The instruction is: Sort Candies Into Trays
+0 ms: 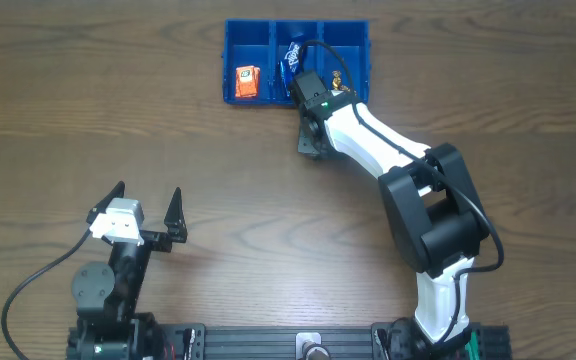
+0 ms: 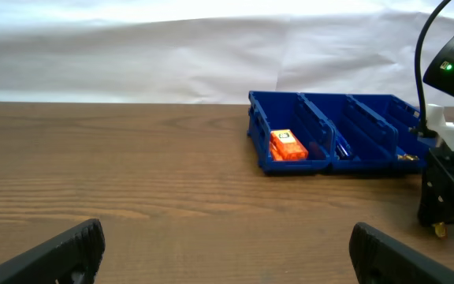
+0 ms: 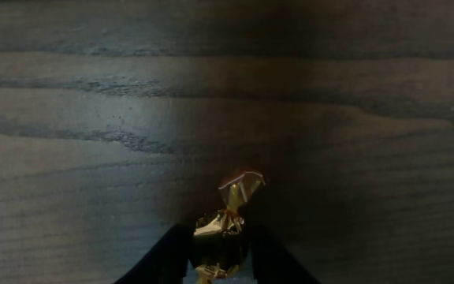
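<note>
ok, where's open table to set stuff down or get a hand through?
The widest bare table lies between the left arm's open fingers and the blue tray. There is also room left of the tray and at the far right edge. It is crowded in front of the tray, where the right arm holds a gold candy low over the wood.

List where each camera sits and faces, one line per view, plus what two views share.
Top view: fixed overhead, looking down at the table; left gripper and right gripper show.
Left wrist view: low, facing the blue tray; left gripper open.
Right wrist view: faces down at the gold candy in the right gripper.
Shared: top and left wrist show the orange candy.
</note>
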Controlling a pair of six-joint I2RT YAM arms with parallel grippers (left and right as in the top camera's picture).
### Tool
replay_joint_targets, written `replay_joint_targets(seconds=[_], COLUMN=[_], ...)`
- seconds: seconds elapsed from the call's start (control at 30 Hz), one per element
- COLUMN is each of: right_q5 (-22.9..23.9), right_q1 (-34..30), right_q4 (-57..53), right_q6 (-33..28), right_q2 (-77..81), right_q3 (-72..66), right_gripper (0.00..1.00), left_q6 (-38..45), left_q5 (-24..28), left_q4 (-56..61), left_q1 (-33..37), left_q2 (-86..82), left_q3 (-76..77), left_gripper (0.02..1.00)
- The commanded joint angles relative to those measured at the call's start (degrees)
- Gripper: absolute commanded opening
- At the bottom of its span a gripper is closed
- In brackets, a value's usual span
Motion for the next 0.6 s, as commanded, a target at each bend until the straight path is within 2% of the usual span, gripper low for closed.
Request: replay_joint_targets(seconds=[0.03, 0.33, 0.5, 0.6], right_q5=[0.9, 0.9, 1.2, 3.1], right_q1=[-0.3, -0.3, -0.3, -0.3], right_q4=[-0.2, -0.1, 0.1, 0.0], right_q6=[0.3, 0.3, 0.3, -0.3], right_q2=[0.4, 0.4, -0.5, -4.0], right_q3=[-0.3, -0.3, -0.1, 0.6], right_gripper=[0.207, 0.038, 0.038, 0.038], left_q6=[0.9, 0.8, 0.8, 0.9], left_q5=[1.0, 1.0, 1.0, 1.0], left_q4=[-1.8, -1.8, -1.8, -1.8], left_q1=[0.2, 0.2, 0.2, 0.2], left_q2=[-0.3, -0.3, -0.3, -0.3], left_q3=[-1.2, -1.2, -1.2, -1.2], left_gripper=[0.998, 0.998, 0.998, 0.998])
